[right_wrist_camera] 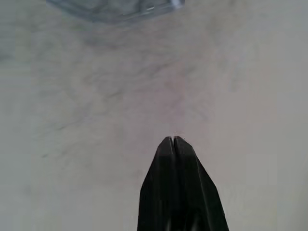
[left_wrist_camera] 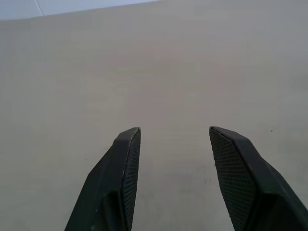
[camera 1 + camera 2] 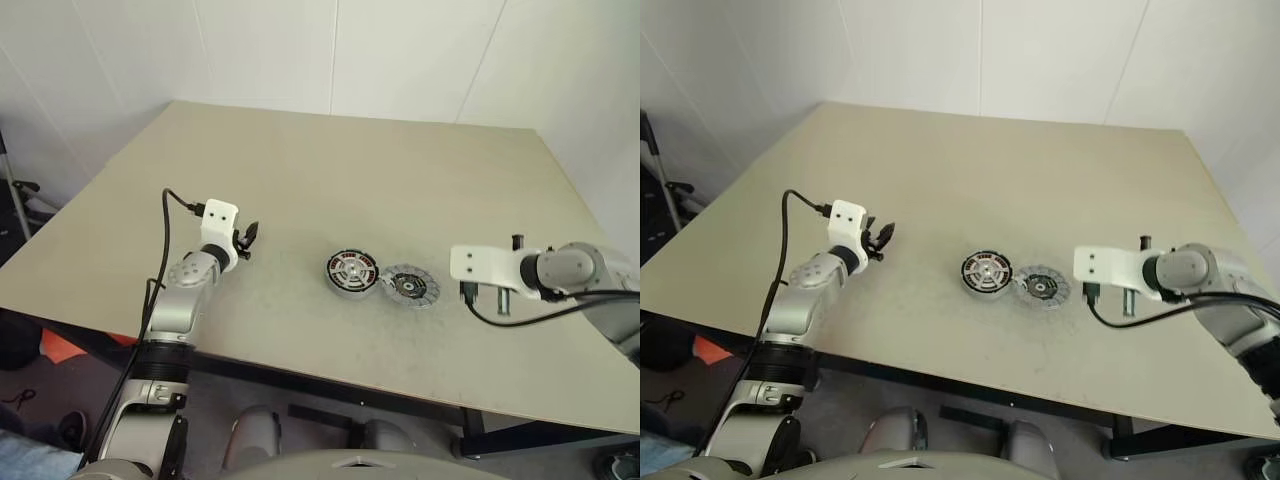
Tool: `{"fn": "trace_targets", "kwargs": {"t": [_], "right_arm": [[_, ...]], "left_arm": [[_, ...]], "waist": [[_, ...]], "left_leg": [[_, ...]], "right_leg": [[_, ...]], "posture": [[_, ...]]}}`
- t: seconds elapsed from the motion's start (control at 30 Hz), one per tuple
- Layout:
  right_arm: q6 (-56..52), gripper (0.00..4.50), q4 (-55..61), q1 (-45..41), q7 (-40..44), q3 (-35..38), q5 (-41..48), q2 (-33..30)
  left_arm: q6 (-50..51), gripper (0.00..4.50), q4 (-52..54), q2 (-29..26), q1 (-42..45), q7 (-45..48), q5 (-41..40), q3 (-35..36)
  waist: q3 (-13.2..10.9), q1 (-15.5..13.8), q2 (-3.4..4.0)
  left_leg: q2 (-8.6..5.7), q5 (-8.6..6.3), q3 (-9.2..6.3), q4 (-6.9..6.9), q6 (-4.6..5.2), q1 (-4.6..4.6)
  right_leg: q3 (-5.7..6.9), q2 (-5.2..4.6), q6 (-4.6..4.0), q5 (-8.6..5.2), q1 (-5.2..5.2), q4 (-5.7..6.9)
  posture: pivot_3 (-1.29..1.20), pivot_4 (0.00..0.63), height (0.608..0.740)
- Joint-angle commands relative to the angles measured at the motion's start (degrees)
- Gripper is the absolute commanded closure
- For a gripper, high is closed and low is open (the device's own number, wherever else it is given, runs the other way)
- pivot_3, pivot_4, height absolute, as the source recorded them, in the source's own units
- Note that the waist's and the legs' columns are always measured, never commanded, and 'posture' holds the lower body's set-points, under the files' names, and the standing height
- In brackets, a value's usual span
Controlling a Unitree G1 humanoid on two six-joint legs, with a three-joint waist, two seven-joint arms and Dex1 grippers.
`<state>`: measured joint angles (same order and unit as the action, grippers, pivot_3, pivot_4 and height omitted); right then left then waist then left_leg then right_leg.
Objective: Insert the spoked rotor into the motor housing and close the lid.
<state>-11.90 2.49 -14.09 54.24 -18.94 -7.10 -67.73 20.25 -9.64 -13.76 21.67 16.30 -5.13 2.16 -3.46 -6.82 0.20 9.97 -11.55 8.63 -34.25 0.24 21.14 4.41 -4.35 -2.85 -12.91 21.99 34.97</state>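
The housing (image 3: 351,272), with the rotor (image 3: 351,271) seated inside, sits mid-counter (image 3: 300,160); the lid (image 3: 410,285) touches it at 4 o'clock. The right tool (image 1: 173,139) is pressed together, the left tool (image 2: 174,132) spread and empty.

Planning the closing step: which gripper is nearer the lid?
Right. The right gripper, shut, sits just beside the lid; the left gripper is beyond the motor housing, well off.
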Motion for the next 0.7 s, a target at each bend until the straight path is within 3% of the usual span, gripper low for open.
{"fn": "trace_targets", "kwargs": {"t": [0.03, 0.17, 0.3, 0.43, 0.7], "right_arm": [[-0.82, 4.47, 6.57, 5.32, 1.51, 5.13, 1.74, -1.69], [-4.51, 4.47, 15.17, 8.58, 3.56, 6.43, 5.99, 2.53], [-9.05, 4.47, 17.70, 4.03, 3.25, 5.93, 8.02, 9.55], [-9.18, 4.47, 12.90, -5.52, 0.87, 4.76, 6.16, 17.00], [-5.64, 4.47, 8.22, -14.15, 2.88, 2.72, 4.55, 21.38]], "left_arm": [[-1.79, 2.09, -0.16, -0.80, 1.55, 0.46, 0.20, 0.24], [-1.66, 2.09, 0.27, -0.44, 1.27, 0.59, 0.15, -0.34], [-1.38, 2.09, 0.96, -0.66, 0.81, 0.52, 0.13, -0.09], [-1.83, 2.09, 1.31, -1.40, -0.26, -0.50, 0.42, 0.93], [-2.08, 2.09, 2.01, -2.26, -1.84, -1.72, 0.23, 1.79]], "waist": [[0.01, -0.14, 0.03], [0.03, 0.00, 0.04], [0.06, -0.01, 0.09], [0.07, 0.51, 0.11], [0.08, 0.95, 0.12]], "left_leg": [[-0.02, 0.00, 0.01, -0.01, 0.00, 0.01], [0.03, 0.00, 0.00, 0.00, 0.01, -0.09], [0.05, 0.01, 0.00, -0.02, 0.00, -0.11], [0.06, 0.05, 0.00, -0.06, -0.05, -0.13], [0.06, 0.04, -0.01, -0.06, -0.02, 0.01]], "right_leg": [[0.00, -0.01, 0.00, 0.01, 0.00, -0.01], [0.01, 0.00, 0.00, 0.01, -0.11, -0.02], [0.03, 0.01, -0.10, 0.08, -0.11, -0.01], [0.04, 0.01, -0.49, 0.32, -0.12, 0.03], [0.05, 0.01, -0.55, 0.35, -0.03, 0.06]], "posture": [[0.00, 0.000, 0.740], [0.00, 0.000, 0.740], [0.00, 0.000, 0.740], [0.00, 0.000, 0.740], [0.00, 0.000, 0.740]]}}
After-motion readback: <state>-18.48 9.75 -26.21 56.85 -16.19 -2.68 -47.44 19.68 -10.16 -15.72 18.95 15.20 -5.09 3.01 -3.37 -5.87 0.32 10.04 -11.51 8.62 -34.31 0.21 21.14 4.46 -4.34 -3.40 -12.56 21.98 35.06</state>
